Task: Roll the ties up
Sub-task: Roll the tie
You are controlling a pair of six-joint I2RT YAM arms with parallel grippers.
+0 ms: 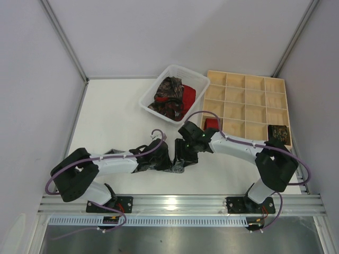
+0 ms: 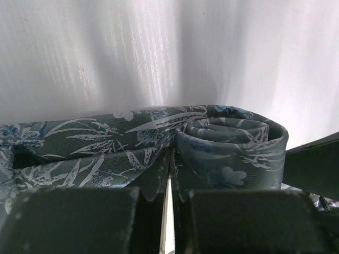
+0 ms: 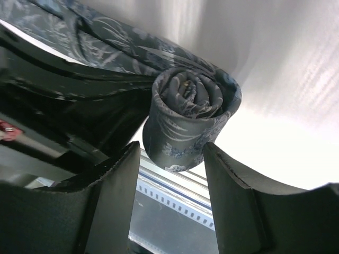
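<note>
A grey patterned tie lies on the white table, one end wound into a tight roll, also seen as the coil in the left wrist view. Its loose strip runs off to the left. My left gripper is shut on the fabric right beside the roll. My right gripper is open, its fingers standing either side of the roll's lower end with gaps. From above, both grippers meet at the roll near the table's front edge.
A white basket at the back holds a dark paisley tie and a red tie. The wooden grid tray at the right holds a red roll and a dark roll.
</note>
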